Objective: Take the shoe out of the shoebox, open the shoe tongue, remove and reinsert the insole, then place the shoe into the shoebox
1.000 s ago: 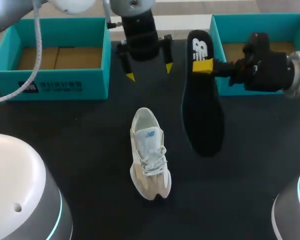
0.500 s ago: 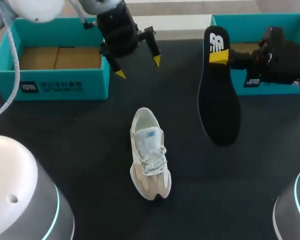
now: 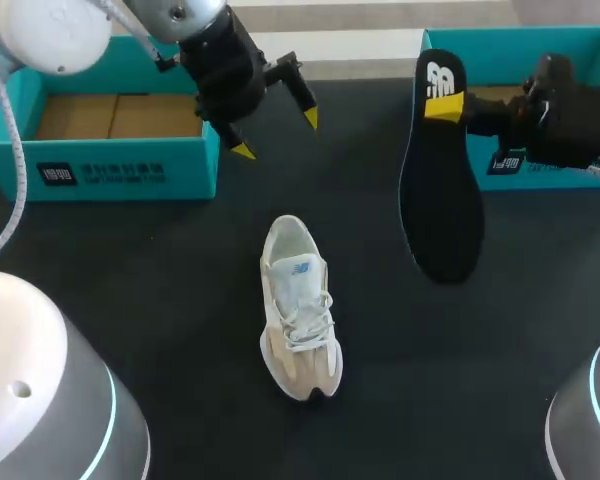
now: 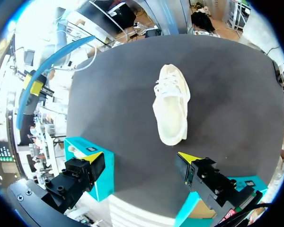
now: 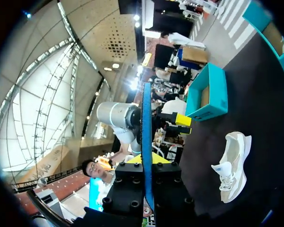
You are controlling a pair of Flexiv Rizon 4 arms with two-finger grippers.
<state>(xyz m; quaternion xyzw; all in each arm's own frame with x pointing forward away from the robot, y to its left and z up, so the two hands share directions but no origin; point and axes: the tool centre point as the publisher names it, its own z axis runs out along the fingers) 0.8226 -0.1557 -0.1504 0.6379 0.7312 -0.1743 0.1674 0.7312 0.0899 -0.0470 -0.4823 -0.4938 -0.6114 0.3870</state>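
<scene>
The shoe (image 3: 298, 305) is seen upright on its sole at the desk's middle, heel toward the far edge. The black insole (image 3: 442, 200) is held near the far right corner, clamped edge-on at its heel end by the right jaws, before the right shoebox (image 3: 520, 55). The left jaws are spread wide apart and empty, angled down beside the left shoebox (image 3: 130, 170).

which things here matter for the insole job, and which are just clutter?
Job:
- shoe, upright mid-table
- insole, held in right gripper
- left gripper, open and empty
- left teal box and right teal box; can't tell which is the shoebox

Lying about:
- nothing visible besides the black table
</scene>
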